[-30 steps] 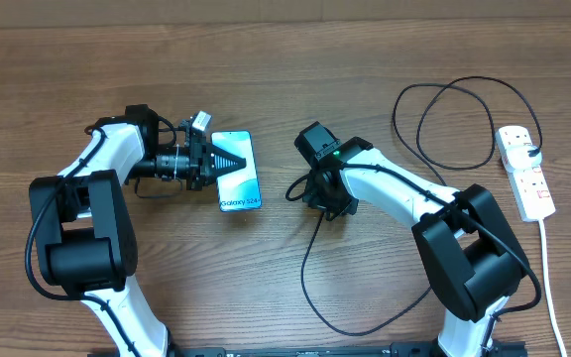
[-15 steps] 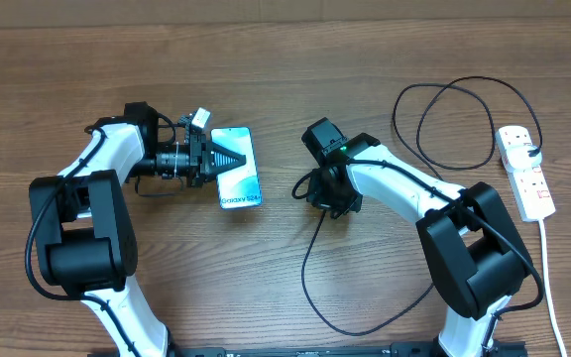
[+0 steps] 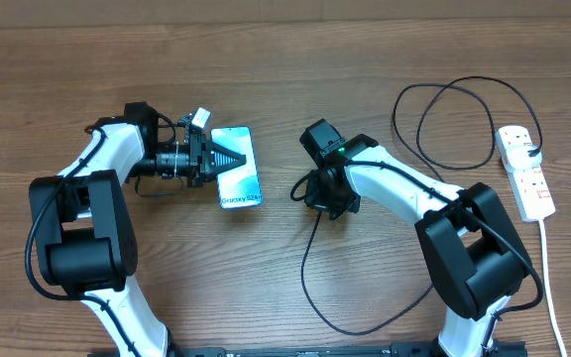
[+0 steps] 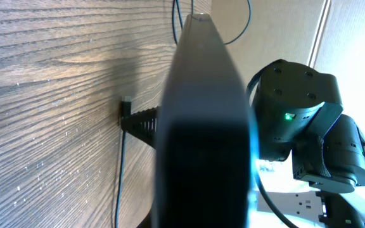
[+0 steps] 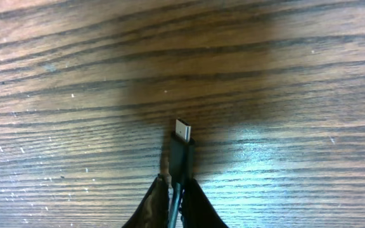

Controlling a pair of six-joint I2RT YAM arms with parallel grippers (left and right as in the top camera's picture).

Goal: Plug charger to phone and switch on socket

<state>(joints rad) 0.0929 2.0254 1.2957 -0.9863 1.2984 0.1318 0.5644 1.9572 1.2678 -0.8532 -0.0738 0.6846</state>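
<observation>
— Wood table, overhead: left claw closed to a point, holding phone up, likely steadying it for plugging. Right claw?
— Pinched on charger, well apart from phone, bare wood between. Socket far right, near the edge.
— Left wrist?
— Phone edge-on, filling the view; charger end low beyond.
— Right wrist?
— Charger tip out past tight fingertips, clear to slide in.
</observation>
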